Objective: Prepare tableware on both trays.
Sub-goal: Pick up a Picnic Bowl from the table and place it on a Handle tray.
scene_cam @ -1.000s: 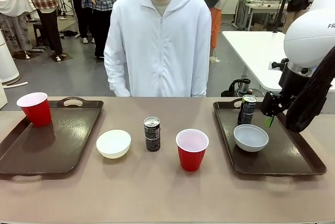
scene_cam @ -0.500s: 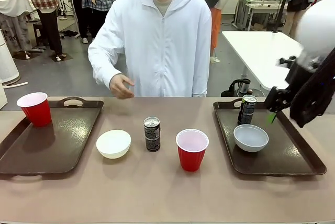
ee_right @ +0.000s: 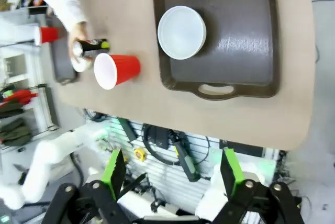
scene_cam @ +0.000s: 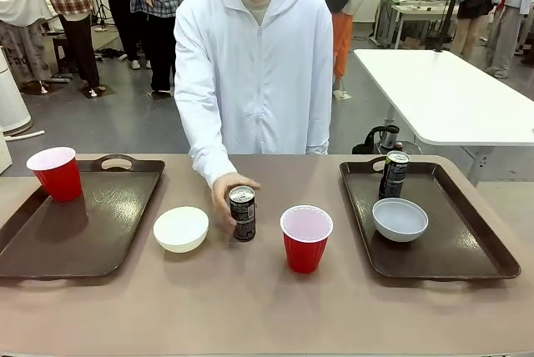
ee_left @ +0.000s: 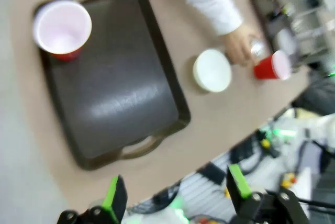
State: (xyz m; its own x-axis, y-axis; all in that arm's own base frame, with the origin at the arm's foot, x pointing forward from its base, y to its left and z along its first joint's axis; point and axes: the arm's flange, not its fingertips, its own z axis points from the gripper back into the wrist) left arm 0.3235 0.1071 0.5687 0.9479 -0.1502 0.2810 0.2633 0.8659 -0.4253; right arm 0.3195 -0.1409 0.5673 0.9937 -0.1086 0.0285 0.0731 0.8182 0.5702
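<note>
While a hand [scene_cam: 223, 197] wraps the can [scene_cam: 243, 215], dark body, silver top

Person's hand [scene_cam: 223, 197] now on middle can [scene_cam: 243, 215]

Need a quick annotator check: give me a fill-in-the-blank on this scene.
1. The person's hand grips the dark can beside the cream ____.
2. The left tray carries one red ____.
3. The grey-white bowl sits on the ____ tray.
Missing: bowl; cup; right.
</note>
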